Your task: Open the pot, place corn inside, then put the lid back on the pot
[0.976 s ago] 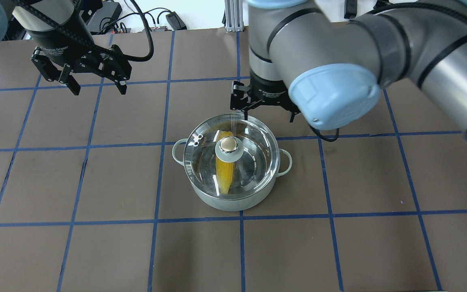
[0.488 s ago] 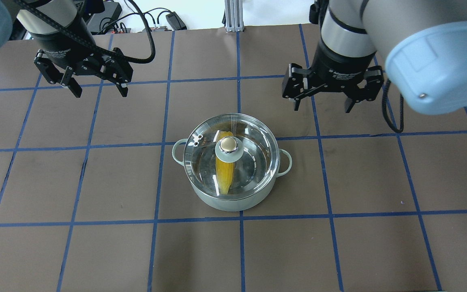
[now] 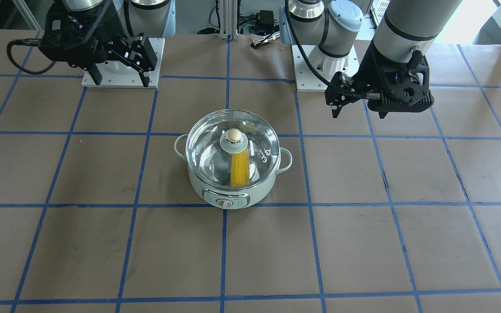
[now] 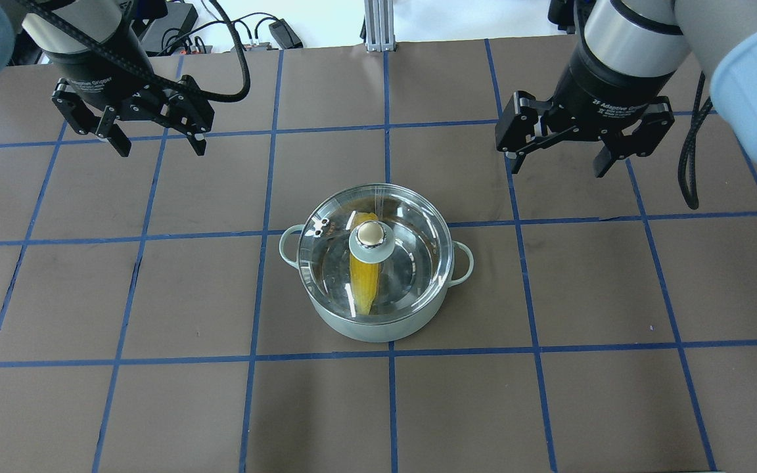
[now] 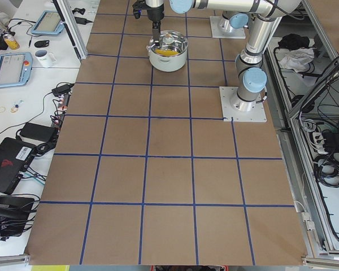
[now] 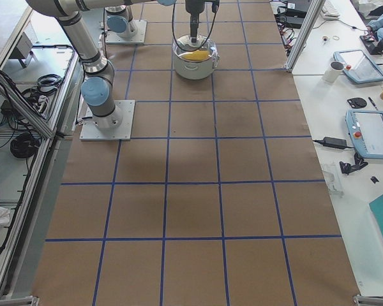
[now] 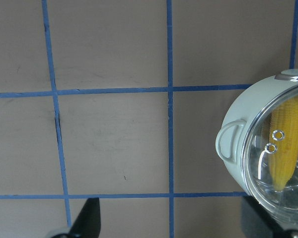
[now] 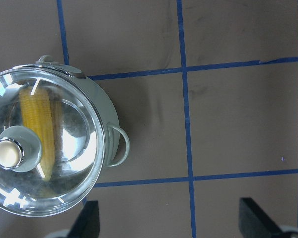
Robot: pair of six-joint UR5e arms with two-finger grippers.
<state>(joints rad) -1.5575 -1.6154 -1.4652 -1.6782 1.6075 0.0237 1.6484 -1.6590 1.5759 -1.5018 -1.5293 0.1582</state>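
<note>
The mint-green pot stands mid-table with its dial panel facing away from the robot. The clear glass lid with its cream knob sits closed on the pot. The yellow corn lies inside, seen through the glass, also in the front view and both wrist views. My left gripper is open and empty, high at the far left. My right gripper is open and empty, up and to the far right of the pot.
The table is brown paper with a blue tape grid. The two arm base plates sit at the robot's side. Cables and power bricks lie beyond the far edge.
My right gripper has moved from just behind the pot away to the right and farther back, open and empty. The left gripper, pot, lid and corn have not moved.
</note>
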